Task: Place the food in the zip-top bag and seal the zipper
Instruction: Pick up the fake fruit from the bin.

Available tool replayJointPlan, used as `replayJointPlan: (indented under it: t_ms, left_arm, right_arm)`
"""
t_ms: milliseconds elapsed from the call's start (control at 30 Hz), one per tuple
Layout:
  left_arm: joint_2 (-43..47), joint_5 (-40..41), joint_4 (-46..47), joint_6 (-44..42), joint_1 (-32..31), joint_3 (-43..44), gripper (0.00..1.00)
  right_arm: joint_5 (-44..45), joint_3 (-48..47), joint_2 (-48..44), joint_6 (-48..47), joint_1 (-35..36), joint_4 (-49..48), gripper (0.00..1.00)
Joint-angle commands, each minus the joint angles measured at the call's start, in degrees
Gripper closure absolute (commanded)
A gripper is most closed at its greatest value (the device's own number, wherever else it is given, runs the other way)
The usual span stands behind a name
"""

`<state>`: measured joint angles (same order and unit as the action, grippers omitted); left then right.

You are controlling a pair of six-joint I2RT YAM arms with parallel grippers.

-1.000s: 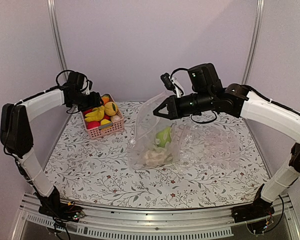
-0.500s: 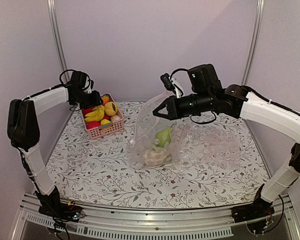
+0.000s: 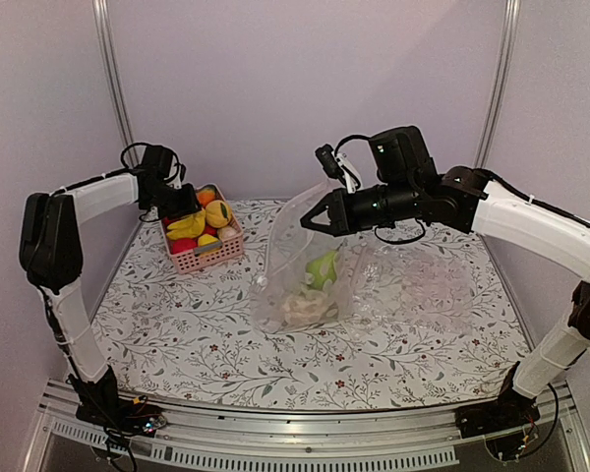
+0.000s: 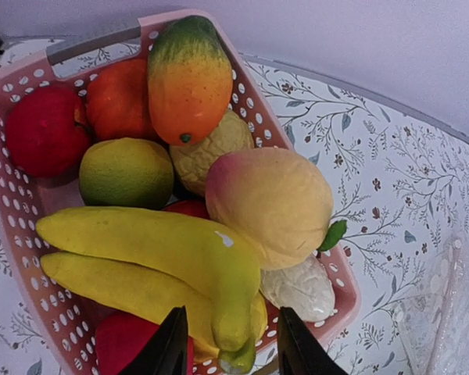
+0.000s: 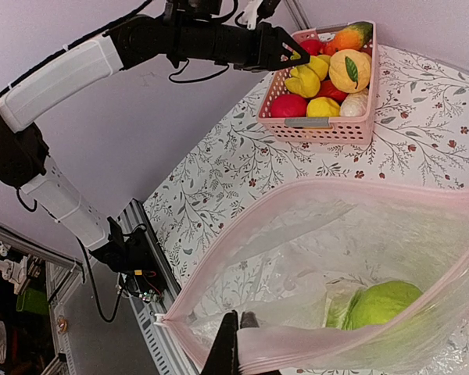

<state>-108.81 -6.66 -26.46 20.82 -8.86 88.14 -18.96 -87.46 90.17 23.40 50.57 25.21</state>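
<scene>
The zip-top bag (image 3: 297,258) stands open in mid-table with a green toy (image 3: 323,266) and a whitish toy (image 3: 303,307) inside. My right gripper (image 3: 309,220) is shut on the near lip of its pinkish zipper (image 5: 359,191), holding the mouth up; the pinched point shows in the right wrist view (image 5: 238,344), with the green toy (image 5: 383,303) below. The rest of the food fills a pink basket (image 3: 225,252) at the back left. My left gripper (image 4: 230,351) is open just above the yellow bananas (image 4: 164,258), its fingers either side of the stem end.
A larger crinkled clear bag (image 3: 423,285) lies flat to the right of the held bag. The basket (image 4: 16,234) also holds a red apple (image 4: 43,129), a green lime (image 4: 125,172), an orange mango (image 4: 189,78) and a peach (image 4: 270,203).
My left gripper has shifted slightly right, over the basket. The right arm and the held bag have not moved.
</scene>
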Motion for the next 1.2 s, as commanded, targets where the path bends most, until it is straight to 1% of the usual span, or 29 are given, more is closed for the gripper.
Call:
replayJointPlan:
  t_ms: [0, 133, 333, 433, 633, 767, 1033, 1167]
  left_arm:
    - [-1.7, -0.2, -1.1, -0.7, 0.7, 1.4, 0.64]
    - [-1.7, 0.0, -1.0, -0.8, 0.7, 1.4, 0.66]
    - [-2.1, 0.1, -0.8, -1.0, 0.9, 1.6, 0.74]
    - [-2.4, -0.3, -0.8, -1.1, 0.9, 2.1, 0.76]
    - [-2.3, -1.0, -0.8, -1.2, 1.0, 2.5, 0.87]
    - [-1.7, -1.2, -0.8, -1.2, 1.0, 2.5, 0.9]
    - [1.5, -0.7, -0.7, -1.1, 1.1, 1.6, 0.98]
    - [4.7, -0.1, -2.2, -2.0, 1.7, 2.0, 1.0]
  right_arm:
    - [-0.1, 0.3, -0.9, 0.5, -0.2, -1.7, 1.0]
    - [-0.2, 0.3, -0.8, 0.5, -0.2, -1.7, 1.0]
    - [-0.1, 0.3, -0.8, 0.6, -0.1, -1.6, 1.0]
    - [-0.1, 0.3, -0.8, 0.5, -0.1, -1.6, 1.0]
    - [-0.2, 0.2, -0.6, 0.6, -0.2, -1.6, 1.0]
    - [-0.3, 0.0, -0.4, 0.6, -0.2, -1.5, 1.0]
    - [-0.2, -0.1, -0.4, 0.5, -0.2, -1.5, 1.0]
    - [-0.2, -0.1, -0.4, 0.5, -0.2, -1.4, 1.0]
